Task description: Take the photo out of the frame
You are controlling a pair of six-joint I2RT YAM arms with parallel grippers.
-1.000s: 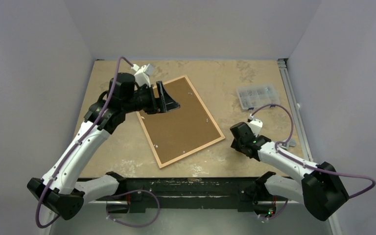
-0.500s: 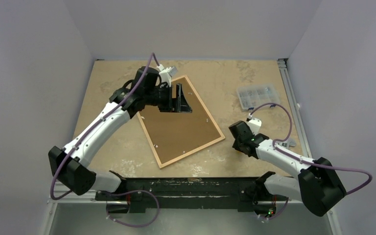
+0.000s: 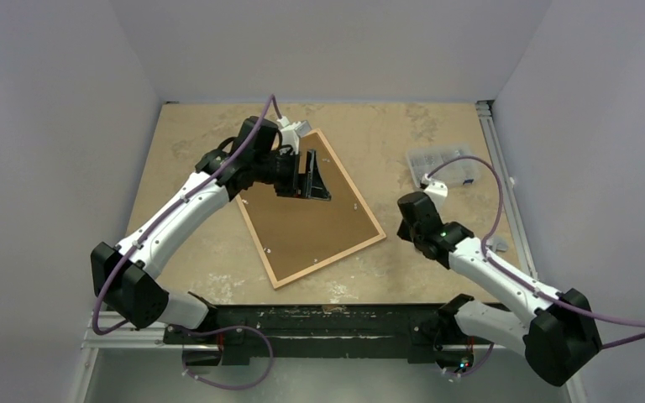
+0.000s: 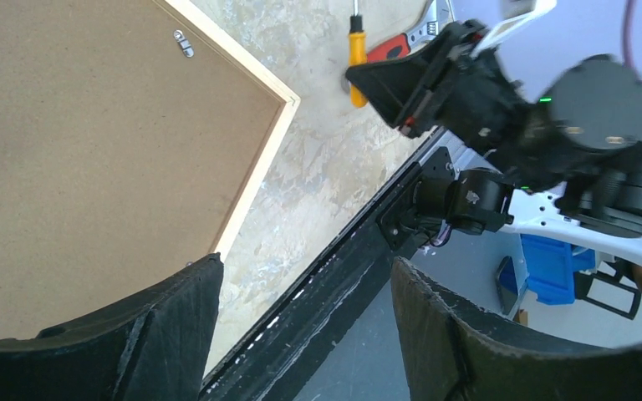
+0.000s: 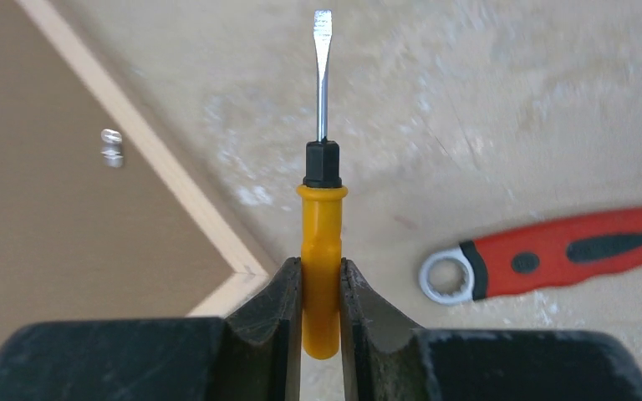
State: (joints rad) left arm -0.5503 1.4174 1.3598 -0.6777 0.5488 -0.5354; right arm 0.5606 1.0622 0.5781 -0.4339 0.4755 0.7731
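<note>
At table [image 3: 386,143] centre, frame [image 3: 330,260]: lies back-up.
Left gripper [image 3: 315,176]: wide apart, over frame's far end.
Right gripper [image 5: 321,276]: clamps yellow screwdriver [image 5: 321,238], right of frame.

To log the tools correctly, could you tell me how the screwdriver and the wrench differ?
The screwdriver has a plain yellow handle; the wrench has a red one with a black inlay. The screwdriver is clamped in the right gripper, while the wrench lies free on the table. The screwdriver ends in a slim flat blade, the wrench in a metal ring. Both are hand tools near the frame's corner.
</note>
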